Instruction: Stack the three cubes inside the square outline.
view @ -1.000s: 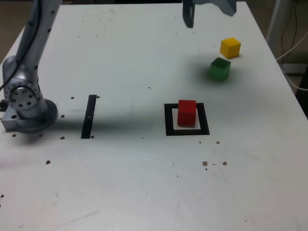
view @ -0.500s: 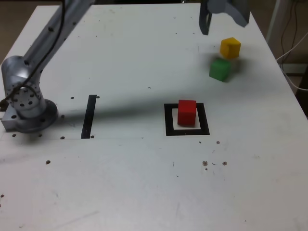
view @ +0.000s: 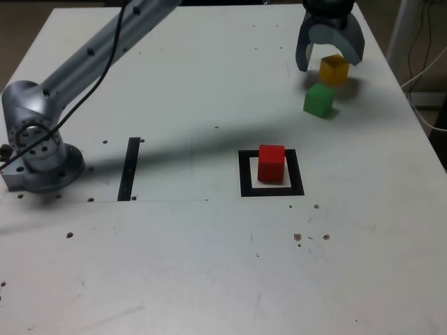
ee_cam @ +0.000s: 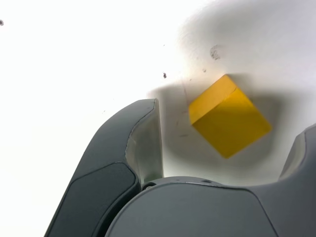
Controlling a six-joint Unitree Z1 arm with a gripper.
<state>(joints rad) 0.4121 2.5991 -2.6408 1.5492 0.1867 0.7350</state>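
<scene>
The red cube (view: 271, 162) stands inside the square outline (view: 272, 188) near the table's middle. At the far right of the exterior view the green cube (view: 318, 100) sits on the table, with the yellow cube (view: 334, 70) just behind it. My gripper (view: 329, 61) hangs open over the yellow cube, one finger on each side of it, not touching. In the wrist view the yellow cube (ee_cam: 228, 116) lies between the two dark fingers (ee_cam: 143, 143), turned at an angle to them.
A thin black strip (view: 129, 168) lies on the table left of the outline in the exterior view. The arm's grey base (view: 38, 150) stands at the left edge. White cables (view: 422, 63) hang beyond the table's right edge.
The gripper has moved right and down from the table's far edge until its open fingers straddle the yellow cube. The cubes have not moved.
</scene>
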